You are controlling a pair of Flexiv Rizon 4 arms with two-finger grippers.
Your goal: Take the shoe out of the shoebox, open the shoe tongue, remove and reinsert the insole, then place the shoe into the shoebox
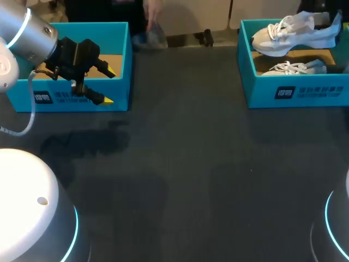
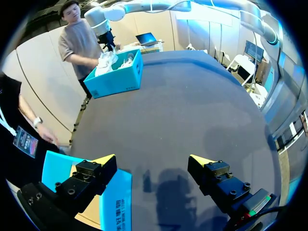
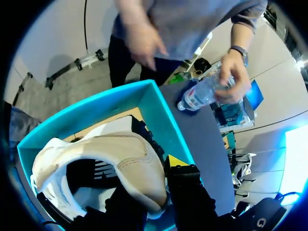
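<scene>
The last step is in hand: putting the shoe into the shoebox. The shoe (image 1: 289,35) sits tilted above the rim of the right shoebox (image 1: 297,93), upper right of the head view. Our right hand (image 3: 156,180) pinches it, though only one yellow tip shows. A second shoe (image 1: 294,68) lies below.

Our left hand (image 1: 109,86) is spread over the left shoebox (image 1: 122,65), upper left.

Next we need to lower the shoe into the box beside the other shoe, then let go. Watch the person's hand (image 3: 231,72) holding a bottle (image 3: 202,91) just past the box corner.

A white shoe (image 1: 289,34) is tilted above the open teal shoebox (image 1: 297,94), over a second shoe (image 1: 294,67).
</scene>
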